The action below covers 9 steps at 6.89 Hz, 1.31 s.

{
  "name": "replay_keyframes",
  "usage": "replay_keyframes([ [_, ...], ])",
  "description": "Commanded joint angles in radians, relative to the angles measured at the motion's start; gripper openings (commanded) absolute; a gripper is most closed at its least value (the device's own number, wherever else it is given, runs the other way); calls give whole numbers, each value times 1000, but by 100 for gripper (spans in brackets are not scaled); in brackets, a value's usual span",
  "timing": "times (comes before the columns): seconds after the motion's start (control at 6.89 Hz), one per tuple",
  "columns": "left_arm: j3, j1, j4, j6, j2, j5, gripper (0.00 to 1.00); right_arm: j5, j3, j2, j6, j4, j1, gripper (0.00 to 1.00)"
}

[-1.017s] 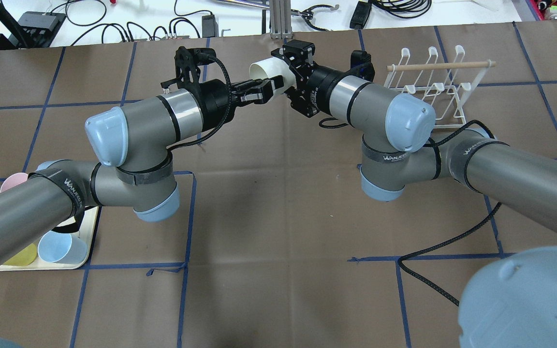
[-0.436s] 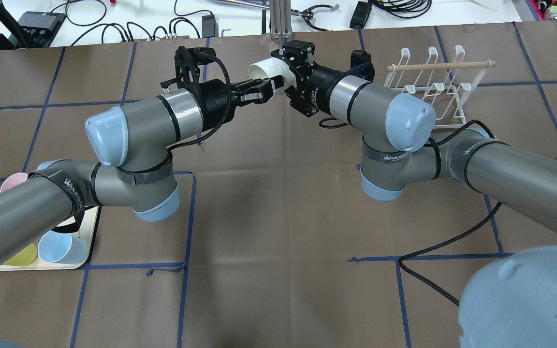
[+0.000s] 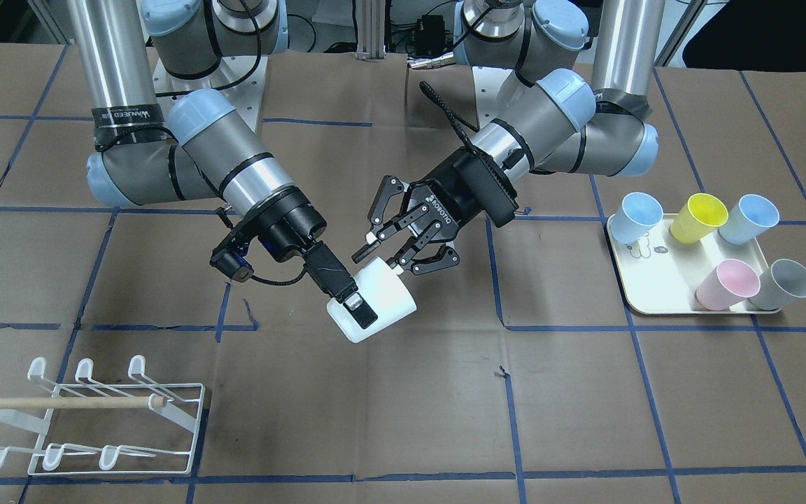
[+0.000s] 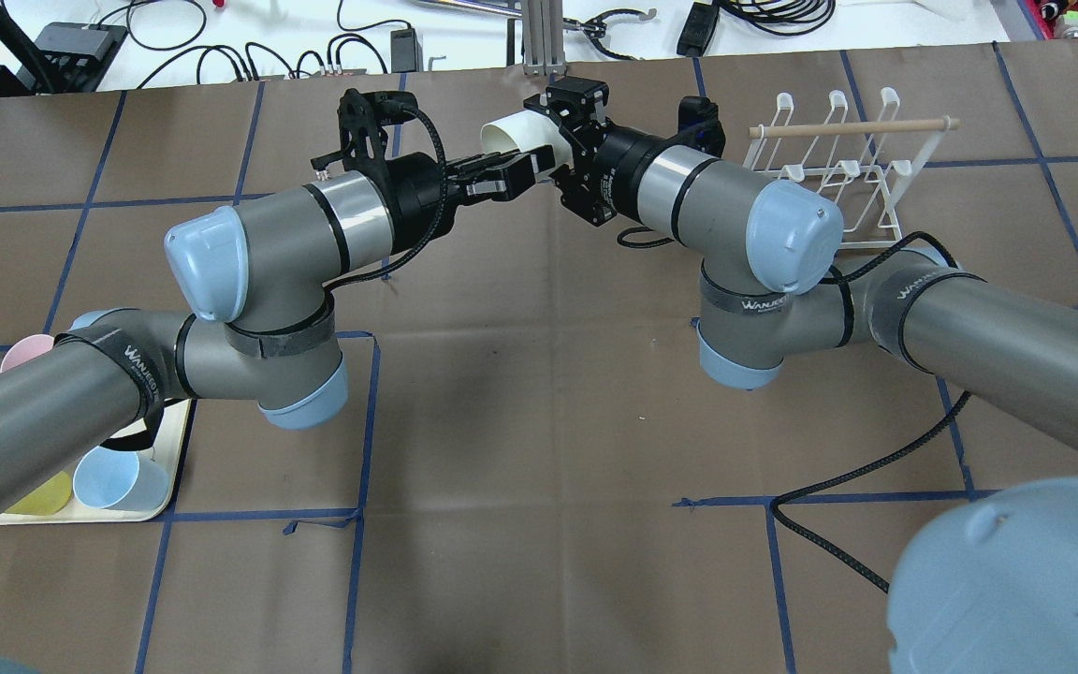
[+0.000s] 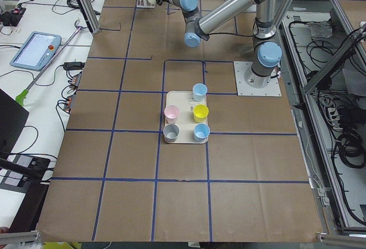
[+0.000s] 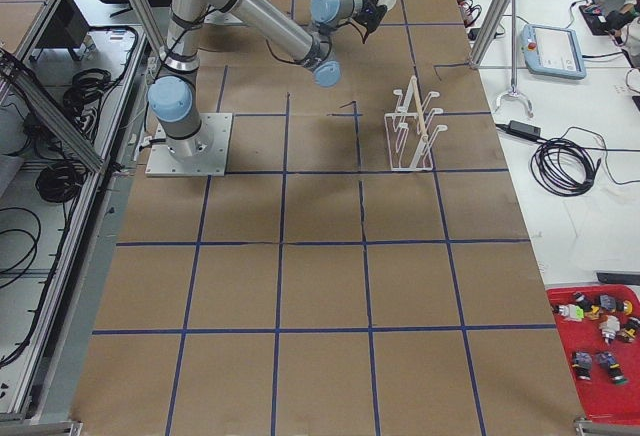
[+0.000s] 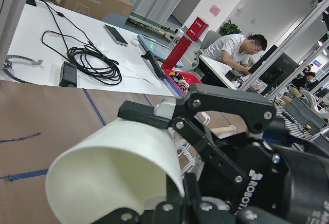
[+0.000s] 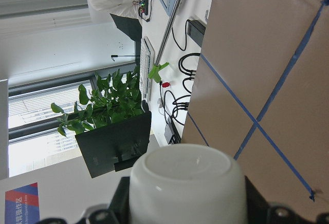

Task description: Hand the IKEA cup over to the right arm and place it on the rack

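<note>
Here, in the middle of the front-facing view, the white cup (image 3: 385, 297) hangs above the brown paper-covered table (image 3: 585, 420), well apart from everything else on it. The cup lies tilted, its base toward the lower left and its open mouth toward the upper right. The right gripper (image 3: 350, 306), coming in from the upper left of that view, has its fingers clamped across the cup's wall near the base; one black finger (image 3: 359, 310) lies flat on the near side, and the other is hidden behind the cup. The left gripper (image 3: 378, 259), reaching in from the upper right, has its fingers nearly closed, with the tips just beside the cup's rim; I cannot tell whether a tip touches it. The left wrist view looks into the cup's mouth, and the right wrist view shows its base. The white wire rack (image 3: 60, 402) stands in the lower left corner, carrying no cup. At the right edge a cream tray (image 3: 644, 302) holds five coloured cups.
</note>
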Motion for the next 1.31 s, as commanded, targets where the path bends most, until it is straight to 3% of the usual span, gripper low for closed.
replay_keyframes([
  [0.0, 0, 2, 0, -4, 6, -1, 80, 0, 0, 0, 0, 0, 0, 61],
  [0.29, -12, 17, -3, -18, 41, -1, 88, 2, 0, 0, 0, 0, 0, 59],
  [0.58, -55, 87, -6, -16, 96, -13, 88, 3, -6, 2, -2, 0, -8, 55],
  [0.87, -167, 167, -20, -18, 207, -26, 88, 44, -32, 2, -15, 6, -32, 36],
  [1.16, -158, 212, -120, -18, 223, -9, 90, 41, -52, -1, -349, 8, -110, 33],
])
